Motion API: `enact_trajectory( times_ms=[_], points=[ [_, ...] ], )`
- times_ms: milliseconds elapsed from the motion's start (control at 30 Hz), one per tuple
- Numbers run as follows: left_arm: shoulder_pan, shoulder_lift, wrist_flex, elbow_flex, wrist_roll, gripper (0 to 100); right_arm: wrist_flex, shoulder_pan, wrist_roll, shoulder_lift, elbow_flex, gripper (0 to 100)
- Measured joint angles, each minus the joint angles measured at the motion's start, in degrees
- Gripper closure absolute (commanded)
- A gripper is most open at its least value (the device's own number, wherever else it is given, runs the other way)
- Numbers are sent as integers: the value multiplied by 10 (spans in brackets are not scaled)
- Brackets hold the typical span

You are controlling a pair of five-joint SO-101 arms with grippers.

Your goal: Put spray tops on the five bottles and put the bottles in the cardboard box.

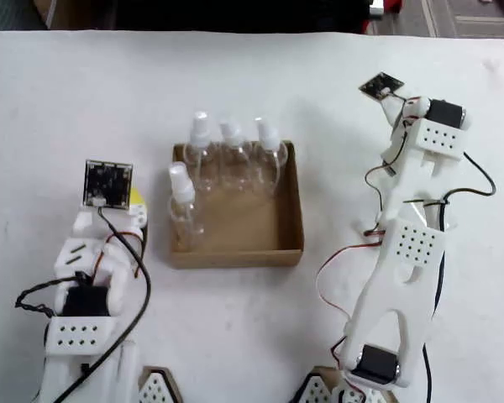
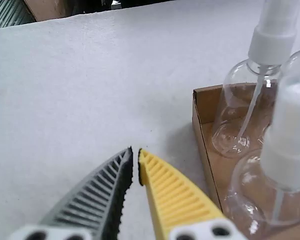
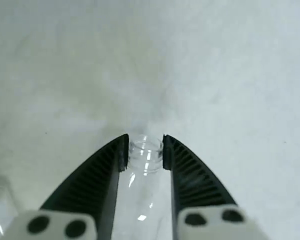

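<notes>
Right gripper (image 3: 145, 137) clamps the uncapped bottle (image 3: 146, 150) by its neck, well apart from the cardboard box (image 1: 244, 227), left gripper (image 2: 135, 155) pinched shut and empty beside the box; we fear the slick neck slips or tilts once a spray top gets pressed on.

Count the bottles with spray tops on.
4 clear plastic bottles, standing in the brown cardboard box: three in a row along its far wall, one by the wall nearer the left arm. None seems hidden.
</notes>
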Motion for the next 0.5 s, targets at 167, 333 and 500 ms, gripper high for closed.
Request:
enact_trajectory(
  times_ms=[167, 333, 500],
  points=[
    [0, 0, 0, 0, 0, 976, 0, 0, 0, -14, 0, 961],
    [0, 0, 0, 0, 0, 976, 2, 0, -33, -91, 0, 981],
    [0, 0, 0, 0, 0, 976, 4, 0, -110, -200, 0, 981]
  ],
)
